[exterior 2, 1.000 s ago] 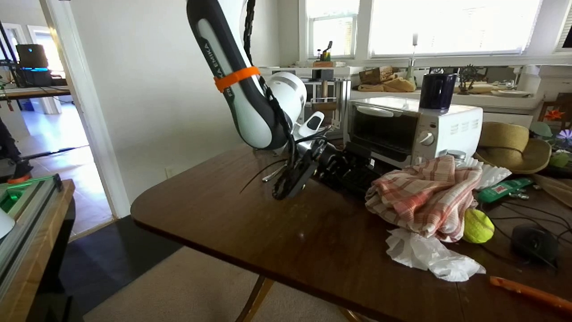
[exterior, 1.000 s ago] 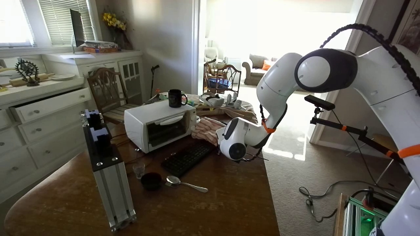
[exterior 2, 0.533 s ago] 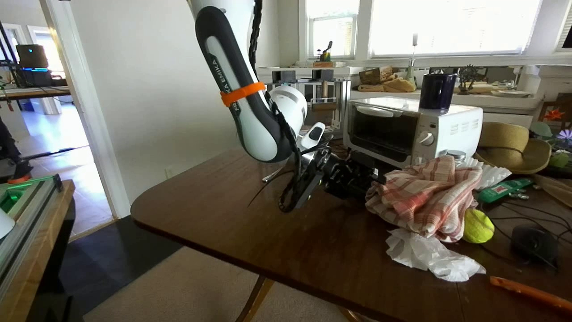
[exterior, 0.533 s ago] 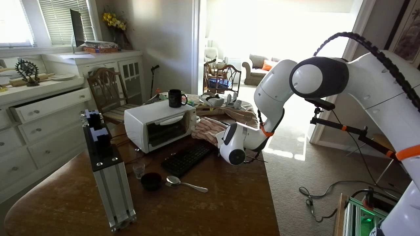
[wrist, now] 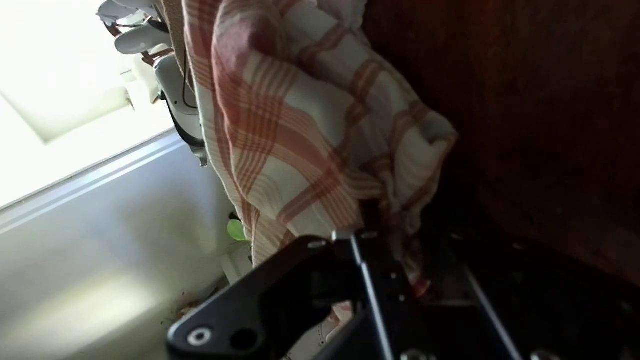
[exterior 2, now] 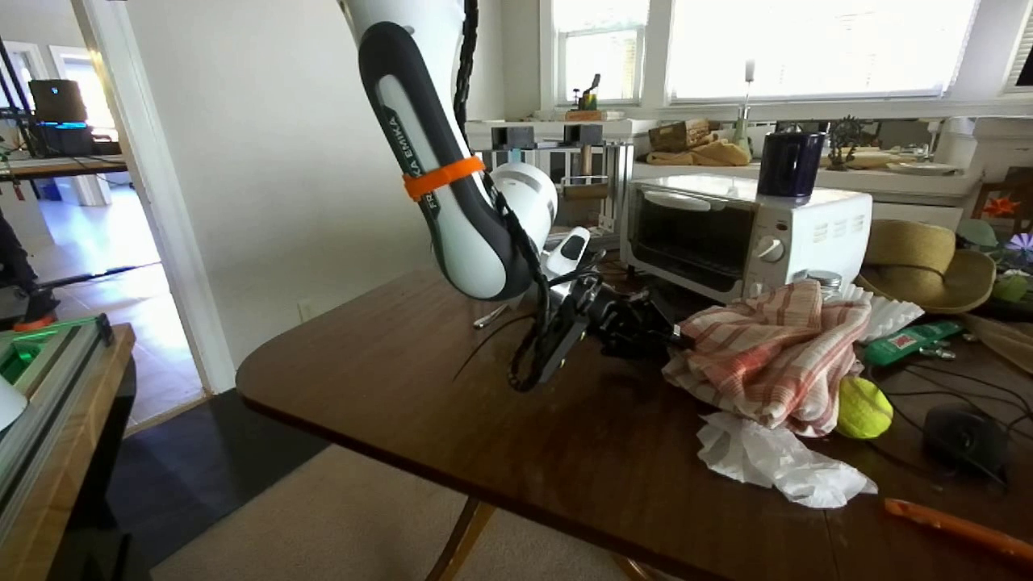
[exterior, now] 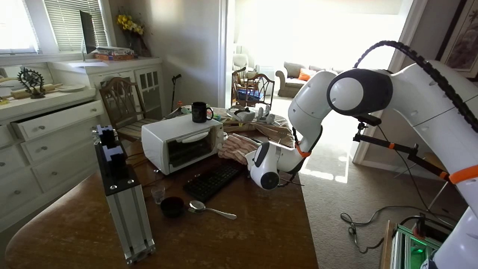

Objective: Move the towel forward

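Note:
The towel [exterior 2: 775,347], white with reddish stripes, lies in a crumpled heap on the table, beside the toaster oven. In an exterior view my gripper [exterior 2: 679,337] reaches its near edge from the side, low over the table. Seen from the wrist, a gathered fold of the towel [wrist: 300,130] runs down between the dark fingers, and the gripper [wrist: 402,222] is shut on it. The finger on the darker side is hard to make out. In an exterior view the towel [exterior: 236,147] is partly covered by the arm, and the fingers are hidden there.
A white toaster oven [exterior 2: 694,234] with a dark mug [exterior 2: 791,165] on top stands behind the towel. Close by are a tennis ball [exterior 2: 863,407], crumpled white plastic [exterior 2: 779,460] and a green packet [exterior 2: 912,341]. A black keyboard [exterior: 213,181] lies in front of the oven.
The arm has come down and moved toward the towel. The jaws have closed on its near edge, which has shifted slightly; the rest of the heap looks unmoved.

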`<state>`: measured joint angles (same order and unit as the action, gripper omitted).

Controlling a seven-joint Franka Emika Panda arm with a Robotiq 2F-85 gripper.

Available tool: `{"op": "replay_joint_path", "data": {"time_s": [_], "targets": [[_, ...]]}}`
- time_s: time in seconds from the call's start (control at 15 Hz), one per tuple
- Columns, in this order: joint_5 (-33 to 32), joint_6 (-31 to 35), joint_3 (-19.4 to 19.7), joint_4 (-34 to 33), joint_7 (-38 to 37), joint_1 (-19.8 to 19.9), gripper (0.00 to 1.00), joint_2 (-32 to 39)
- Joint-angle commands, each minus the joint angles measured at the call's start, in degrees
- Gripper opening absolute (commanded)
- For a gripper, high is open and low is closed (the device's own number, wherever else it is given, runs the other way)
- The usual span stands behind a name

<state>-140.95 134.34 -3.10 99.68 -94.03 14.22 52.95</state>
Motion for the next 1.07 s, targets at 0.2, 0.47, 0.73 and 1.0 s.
{"op": "replay_joint_path", "data": {"time_s": [0.2,0.47,0.73,1.0], "targets": [[-1.08,0.35,-0.08,-0.14,-1.01,0.47,0.03,-0.82],[-1.21,4.52,-1.06,4.13,-2.91,1.81,0.02,-7.33],[-4.05,8.79,-1.46,8.04,-6.95,3.15,0.02,-14.53],[-2.83,13.15,-2.46,8.46,-6.44,2.36,0.02,-20.68]]}}
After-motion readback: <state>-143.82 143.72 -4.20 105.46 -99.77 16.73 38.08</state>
